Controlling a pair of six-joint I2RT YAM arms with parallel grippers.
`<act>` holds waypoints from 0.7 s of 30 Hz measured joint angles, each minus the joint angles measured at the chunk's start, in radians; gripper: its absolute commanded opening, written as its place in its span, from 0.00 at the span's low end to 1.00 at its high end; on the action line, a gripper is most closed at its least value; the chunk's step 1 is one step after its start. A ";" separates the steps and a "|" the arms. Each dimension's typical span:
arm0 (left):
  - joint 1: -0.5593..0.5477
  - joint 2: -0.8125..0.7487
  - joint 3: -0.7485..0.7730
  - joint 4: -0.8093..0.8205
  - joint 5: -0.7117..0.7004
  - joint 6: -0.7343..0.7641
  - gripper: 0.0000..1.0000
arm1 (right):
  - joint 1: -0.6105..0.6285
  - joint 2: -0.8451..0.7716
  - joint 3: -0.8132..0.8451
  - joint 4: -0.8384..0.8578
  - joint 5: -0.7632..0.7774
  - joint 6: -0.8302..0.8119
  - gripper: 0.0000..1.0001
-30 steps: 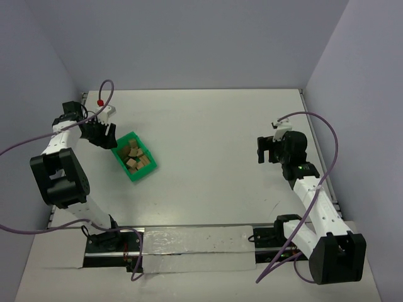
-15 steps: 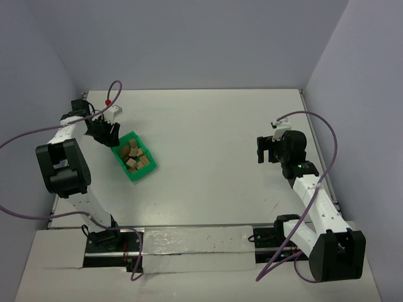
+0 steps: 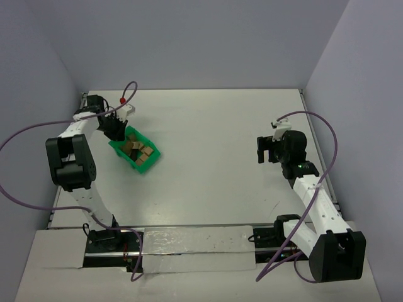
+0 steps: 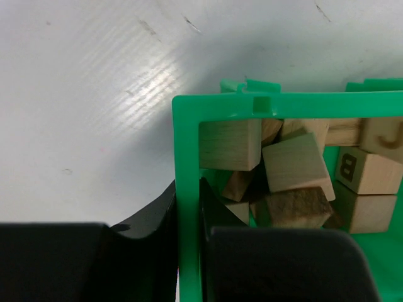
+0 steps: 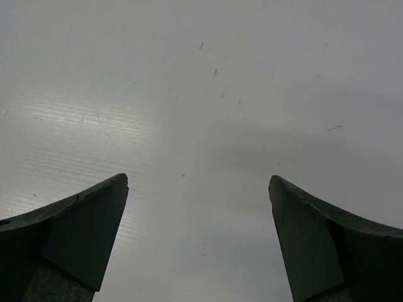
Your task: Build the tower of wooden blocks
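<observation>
Blocks (image 4: 362,171) w/ "8", "J" in green bin (image 4: 283,104); L tool (image 4: 187,207) on rim

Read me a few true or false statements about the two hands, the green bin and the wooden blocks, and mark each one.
1. The left hand is clamped on a wall of the green bin. True.
2. The right hand is gripping a block. False: it is open and empty, with only bare table below it.
3. The wooden blocks lie jumbled inside the bin. True.
4. A finished tower stands in the middle of the table. False: no blocks are stacked there, and every block in view is in the bin.
</observation>
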State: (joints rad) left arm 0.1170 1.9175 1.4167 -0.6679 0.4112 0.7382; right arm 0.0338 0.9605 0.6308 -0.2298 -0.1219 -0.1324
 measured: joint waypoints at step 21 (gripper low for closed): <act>-0.478 -0.210 -0.046 0.223 -0.516 -0.051 0.00 | -0.004 -0.050 0.000 -0.001 -0.003 -0.001 1.00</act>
State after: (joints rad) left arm -0.3615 1.7071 1.3704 -0.4448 -0.1045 0.6875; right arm 0.0299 0.9109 0.6308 -0.2310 -0.1251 -0.1329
